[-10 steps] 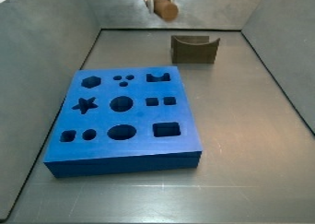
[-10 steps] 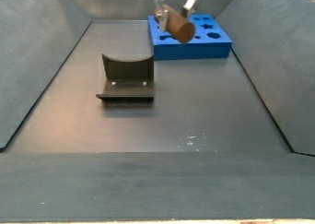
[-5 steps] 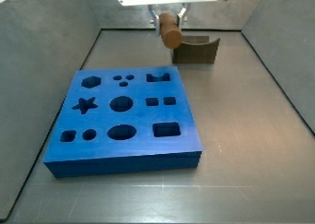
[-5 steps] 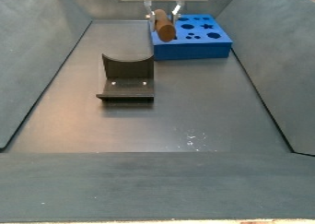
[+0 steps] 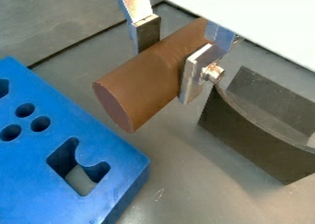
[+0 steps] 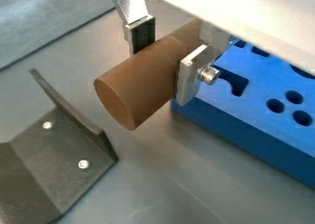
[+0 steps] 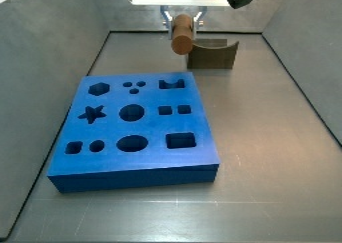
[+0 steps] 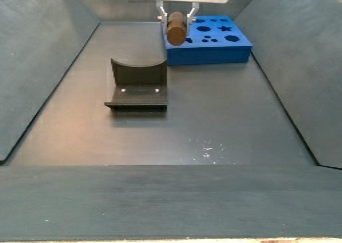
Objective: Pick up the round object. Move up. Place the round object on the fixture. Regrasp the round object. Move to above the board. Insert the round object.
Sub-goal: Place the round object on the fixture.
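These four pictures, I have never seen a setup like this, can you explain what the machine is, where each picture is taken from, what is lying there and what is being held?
It is a robot arm ending in a two-finger pincer. Two cameras ride on its wrist and look down past the fingers, flat silver plates. Two more are fixed beside the grey work floor.

The pincer is shut on the round object, an orange-brown peg, gripped across its sides. In both side views it hangs in the air between the other two things.

On the floor lies the board, a flat blue block with star, round and square holes. Beside it stands the fixture, a dark bracket with a curved notch on top. Nothing is in the notch yet.
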Controlling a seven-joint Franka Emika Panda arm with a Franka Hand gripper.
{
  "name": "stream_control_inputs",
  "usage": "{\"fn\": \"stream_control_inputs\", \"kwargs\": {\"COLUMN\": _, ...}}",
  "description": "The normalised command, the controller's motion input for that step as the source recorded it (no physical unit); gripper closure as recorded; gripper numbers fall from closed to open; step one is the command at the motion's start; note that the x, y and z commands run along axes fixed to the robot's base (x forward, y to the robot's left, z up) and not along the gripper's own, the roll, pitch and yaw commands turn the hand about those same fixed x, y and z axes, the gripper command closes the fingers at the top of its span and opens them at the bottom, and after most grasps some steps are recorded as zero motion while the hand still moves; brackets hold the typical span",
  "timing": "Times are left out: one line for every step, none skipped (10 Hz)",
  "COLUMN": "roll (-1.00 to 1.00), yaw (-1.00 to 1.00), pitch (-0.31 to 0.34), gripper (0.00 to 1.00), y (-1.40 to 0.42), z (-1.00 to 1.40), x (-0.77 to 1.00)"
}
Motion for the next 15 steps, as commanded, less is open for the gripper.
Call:
{"fn": "stream_control_inputs", "kwargs": {"roll": -1.00, "yaw": 0.14, "pitch": 0.083, "gripper": 1.00, "y": 1.00, "z": 0.52, "x": 0.61}}
{"fn": "stream_control_inputs", "kwargs": {"roll": -1.00, "yaw": 0.12, "pitch": 0.103, "gripper": 1.00, "y": 1.00, "z": 0.49, "x": 0.58}}
{"fn": "stream_control_inputs", "kwargs": {"roll": -1.00, "yaw": 0.10, "pitch": 0.117, "gripper": 1.00, "y": 1.00, "z": 0.44, "x": 0.55}}
{"fn": "stream_control_inputs", "kwargs": {"roll": -1.00, "yaw": 0.09, "pitch": 0.134, "gripper": 1.00, "y": 1.00, "z": 0.39, "x": 0.52}}
{"fn": "stream_control_inputs", "kwargs": {"roll": -1.00, "yaw": 0.08, "pitch": 0.150, "gripper": 1.00, "y": 1.00, "z": 0.36, "x": 0.52}}
{"fn": "stream_control_inputs", "kwargs": {"roll": -1.00, "yaw": 0.07, "pitch": 0.163, "gripper": 1.00, "y": 1.00, "z": 0.33, "x": 0.52}}
{"fn": "stream_control_inputs", "kwargs": {"roll": -1.00, "yaw": 0.04, "pitch": 0.197, "gripper": 1.00, "y": 0.84, "z": 0.18, "x": 0.46}}
{"fn": "stream_control_inputs", "kwargs": {"roll": -1.00, "yaw": 0.03, "pitch": 0.211, "gripper": 1.00, "y": 0.73, "z": 0.12, "x": 0.42}}
{"fn": "stream_control_inputs", "kwargs": {"roll": -1.00, "yaw": 0.00, "pitch": 0.234, "gripper": 1.00, "y": 0.51, "z": 0.03, "x": 0.36}}
{"fn": "stream_control_inputs", "kwargs": {"roll": -1.00, "yaw": -0.02, "pitch": 0.262, "gripper": 1.00, "y": 0.30, "z": 0.02, "x": 0.30}}
{"fn": "stream_control_inputs", "kwargs": {"roll": -1.00, "yaw": -0.04, "pitch": 0.285, "gripper": 1.00, "y": 0.16, "z": 0.01, "x": 0.25}}
{"fn": "stream_control_inputs", "kwargs": {"roll": -1.00, "yaw": -0.06, "pitch": 0.297, "gripper": 1.00, "y": 0.08, "z": 0.00, "x": 0.22}}
{"fn": "stream_control_inputs", "kwargs": {"roll": -1.00, "yaw": -0.10, "pitch": 0.325, "gripper": 1.00, "y": 0.06, "z": -0.01, "x": 0.14}}
{"fn": "stream_control_inputs", "kwargs": {"roll": -1.00, "yaw": -0.13, "pitch": 0.334, "gripper": 1.00, "y": 0.06, "z": 0.00, "x": 0.09}}
{"fn": "stream_control_inputs", "kwargs": {"roll": -0.94, "yaw": -0.14, "pitch": 0.323, "gripper": 1.00, "y": 0.06, "z": -0.01, "x": 0.07}}
